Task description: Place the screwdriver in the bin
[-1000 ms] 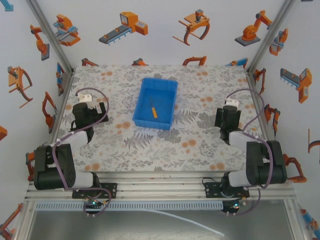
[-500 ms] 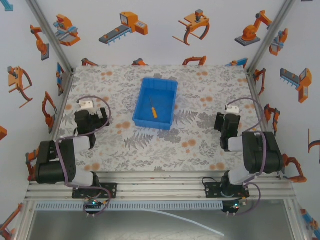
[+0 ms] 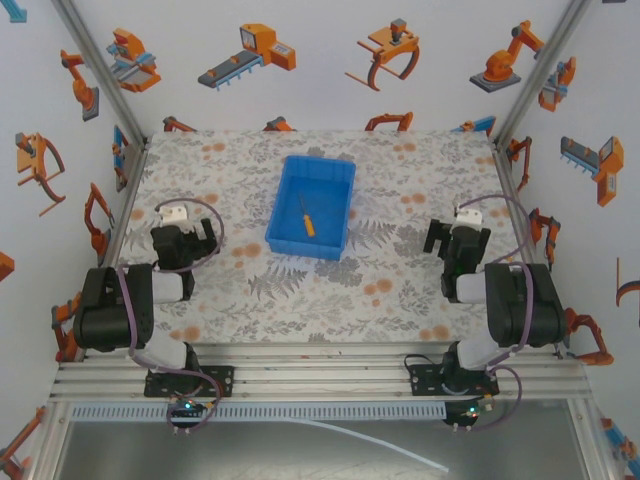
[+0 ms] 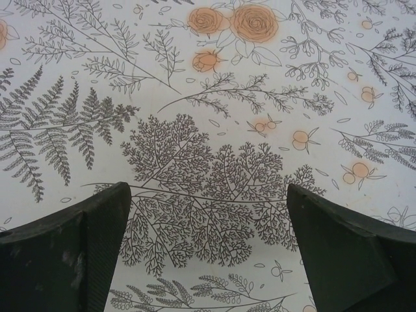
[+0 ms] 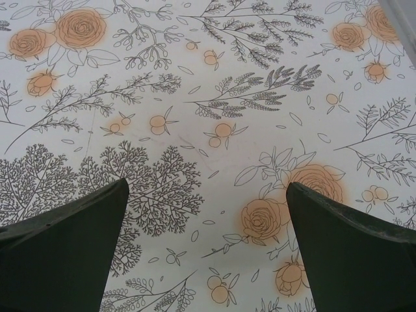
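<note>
The left gripper point(image 4: 208, 190) is spread wide. Its two dark fingers point(image 4: 65, 257) rise from the bottom corners of the left wrist view, with nothing between them but the printed surface point(image 4: 214, 84): a grey tree-like sprig just ahead and orange roses farther off. The right gripper point(image 5: 207, 185) is spread just as wide (the same pose, mirrored). Its fingers point(image 5: 354, 253) frame grey foliage and a pale orange rose, and it holds nothing either.

From above, both arms are folded low toward the near edge. The left gripper point(image 3: 183, 232) hangs over the left part of the surface and the right gripper point(image 3: 458, 238) over the right part. A purple cable point(image 3: 214, 222) loops over the left wrist, and another loops over the right.

The bin point(image 3: 325, 185) sits between the two grippers and farther out, about midway across the surface and well apart from both. It is bright blue and turned slightly off square. The screwdriver point(image 3: 305, 217) lies flat on the bin's floor, in the half nearer the arms. Its orange handle is toward the near wall and its thin dark shaft angles away to the far left. White walls point(image 3: 320, 95) printed with orange robot figures close in the far end and the sides.
</note>
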Tool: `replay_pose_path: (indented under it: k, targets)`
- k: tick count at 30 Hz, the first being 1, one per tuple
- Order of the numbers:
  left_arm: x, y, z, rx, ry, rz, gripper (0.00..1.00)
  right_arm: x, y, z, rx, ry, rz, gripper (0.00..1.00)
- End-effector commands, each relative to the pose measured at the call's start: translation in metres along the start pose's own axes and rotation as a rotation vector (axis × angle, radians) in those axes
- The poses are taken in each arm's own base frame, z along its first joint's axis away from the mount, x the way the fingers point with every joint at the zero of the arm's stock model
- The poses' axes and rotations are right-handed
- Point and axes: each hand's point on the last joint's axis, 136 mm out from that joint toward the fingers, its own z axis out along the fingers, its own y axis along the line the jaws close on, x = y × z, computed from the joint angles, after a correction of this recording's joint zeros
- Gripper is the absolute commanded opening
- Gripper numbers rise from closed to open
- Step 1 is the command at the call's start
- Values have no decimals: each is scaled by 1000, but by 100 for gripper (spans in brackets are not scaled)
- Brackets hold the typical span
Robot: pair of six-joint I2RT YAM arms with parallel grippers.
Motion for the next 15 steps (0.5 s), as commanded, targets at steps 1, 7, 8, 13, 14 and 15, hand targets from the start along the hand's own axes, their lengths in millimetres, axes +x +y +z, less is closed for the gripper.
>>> replay_pose_path:
  k: [1, 7, 8, 13, 14, 15]
  targets:
    - [-9, -1, 4, -11, -13, 1, 97, -16, -6, 2, 29, -46, 31, 99]
    - [-11, -1, 4, -16, -16, 4, 97, -16, -6, 2, 29, -45, 31, 99]
    - [-10, -2, 4, -15, -15, 4, 97, -16, -6, 2, 29, -45, 31, 99]
    - [-10, -2, 4, -15, -14, 4, 97, -16, -3, 3, 13, -40, 23, 99]
    - [-10, -1, 4, -16, -14, 5, 97, -16, -3, 3, 11, -40, 22, 99]
    - [-9, -2, 4, -15, -12, 5, 97, -16, -2, 3, 9, -39, 22, 99]
